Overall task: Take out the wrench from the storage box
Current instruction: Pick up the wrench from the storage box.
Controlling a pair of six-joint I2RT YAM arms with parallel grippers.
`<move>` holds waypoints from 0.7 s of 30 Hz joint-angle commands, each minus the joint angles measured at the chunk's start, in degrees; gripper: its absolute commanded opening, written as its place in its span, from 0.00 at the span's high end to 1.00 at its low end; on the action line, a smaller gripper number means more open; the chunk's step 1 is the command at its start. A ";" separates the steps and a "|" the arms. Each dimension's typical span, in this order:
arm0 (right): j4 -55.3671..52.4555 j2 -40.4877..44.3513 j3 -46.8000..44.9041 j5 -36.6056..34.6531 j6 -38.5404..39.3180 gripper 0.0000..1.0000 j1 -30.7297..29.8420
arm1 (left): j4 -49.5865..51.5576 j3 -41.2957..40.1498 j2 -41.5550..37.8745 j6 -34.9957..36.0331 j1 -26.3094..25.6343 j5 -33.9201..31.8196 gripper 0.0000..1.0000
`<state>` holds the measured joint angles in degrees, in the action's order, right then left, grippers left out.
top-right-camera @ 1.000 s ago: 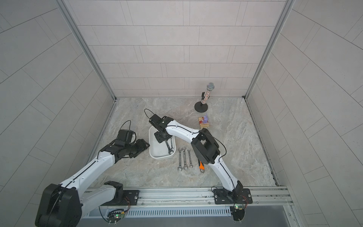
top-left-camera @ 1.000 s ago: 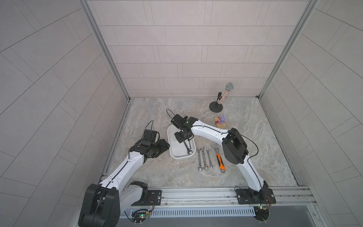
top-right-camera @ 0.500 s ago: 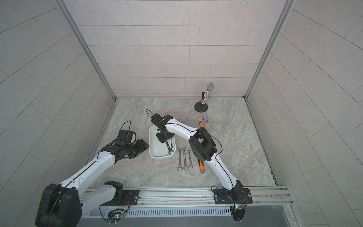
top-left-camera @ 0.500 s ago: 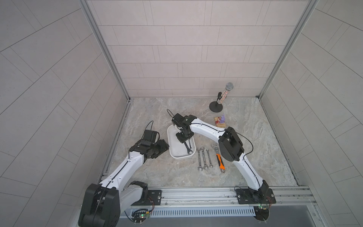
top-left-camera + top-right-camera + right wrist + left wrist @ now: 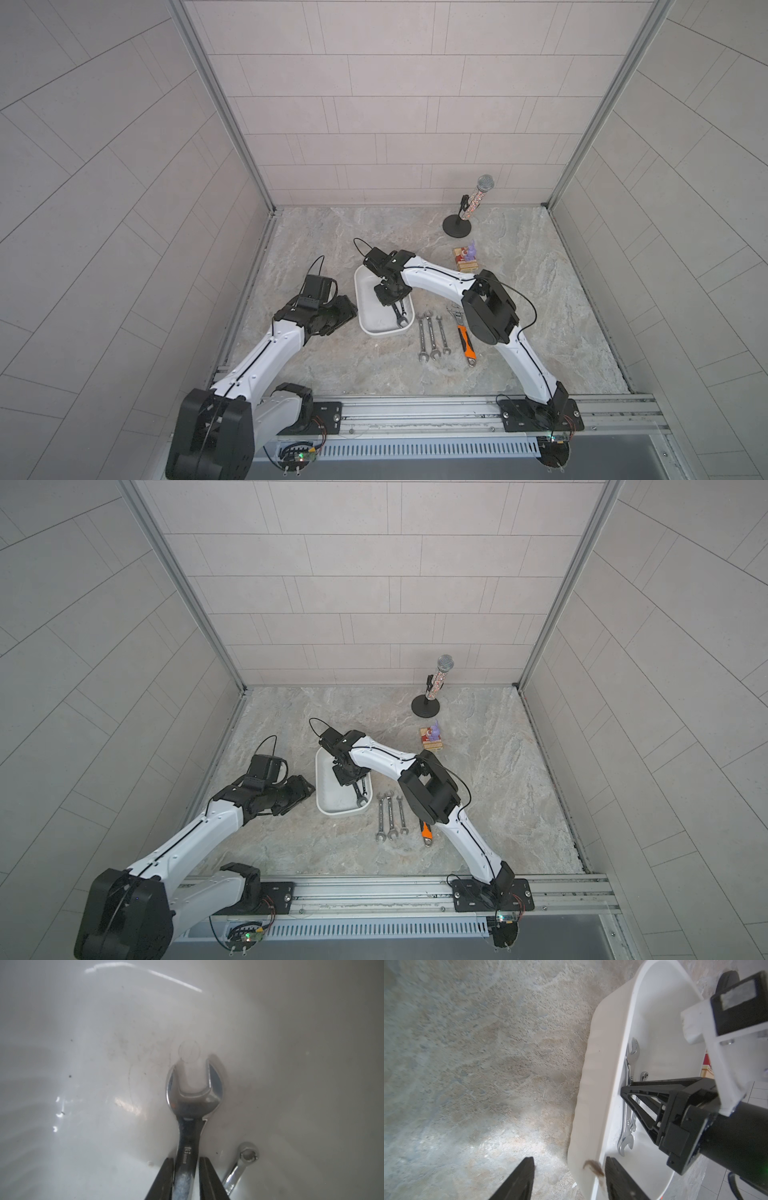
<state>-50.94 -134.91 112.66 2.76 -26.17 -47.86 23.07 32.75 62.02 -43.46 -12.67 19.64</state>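
large wrench [image 5: 188, 1126]: lay flat on the floor of the storage box [image 5: 376, 320], close to the long wall that faced the row of three wrenches [image 5: 432, 336] outside the box.
long axis: ran along the length of the storage box, nearly parallel to that long wall.
pointing: open-end head aimed at the short end of the storage box nearer to the left gripper [image 5: 569, 1160]; other head hidden under the right gripper [image 5: 187, 1159] in both top views.
right gripper: reached down into the storage box; clenched on the shank of the large wrench at about mid-length, jaws pressed on its two narrow edges, as far as the right wrist view showed.
reason of this grip: probably taken across the shank because a tool lying flat offers only its thin edges; near the middle, likely for balance in the lift.
left gripper: released, jaws apart astride the rim of the storage box, one inside, one outside and clear of the wall; grasped nothing.
reason of this place: probably waited there to steady the light box against sliding or rising.
small wrench [image 5: 248, 1154]: lay also in the storage box, just beside the large wrench, ring end visible; not between the jaws.
step, as judged: grasp made, lift out of the storage box not yet begun.
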 commanded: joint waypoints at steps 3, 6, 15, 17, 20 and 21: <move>-5.01 -4.57 -5.02 1.06 -6.09 0.77 -0.90 | 1.08 1.35 -0.41 1.03 0.08 -0.69 0.39; -4.59 -4.36 -3.59 2.55 -6.82 0.79 -1.17 | 1.10 1.35 -0.55 1.04 0.07 -0.74 0.39; -5.13 -2.91 2.37 2.45 -7.30 0.85 -1.41 | 1.19 1.35 -0.72 1.11 0.01 -0.85 0.39; -5.70 -2.76 3.37 2.07 -7.19 0.86 -1.36 | 1.19 1.35 -0.69 1.13 0.04 -0.85 0.39; -5.76 -1.82 4.22 2.05 -7.20 0.86 -1.45 | 1.06 1.33 -0.75 1.12 0.03 -0.81 0.39; -5.61 -1.39 4.23 1.81 -7.22 0.86 -1.44 | 1.01 1.32 -0.71 1.11 0.08 -0.81 0.39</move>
<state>-54.02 -135.74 115.92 4.62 -32.71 -48.84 23.44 32.75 62.02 -43.44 -12.67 19.62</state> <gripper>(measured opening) 0.182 0.609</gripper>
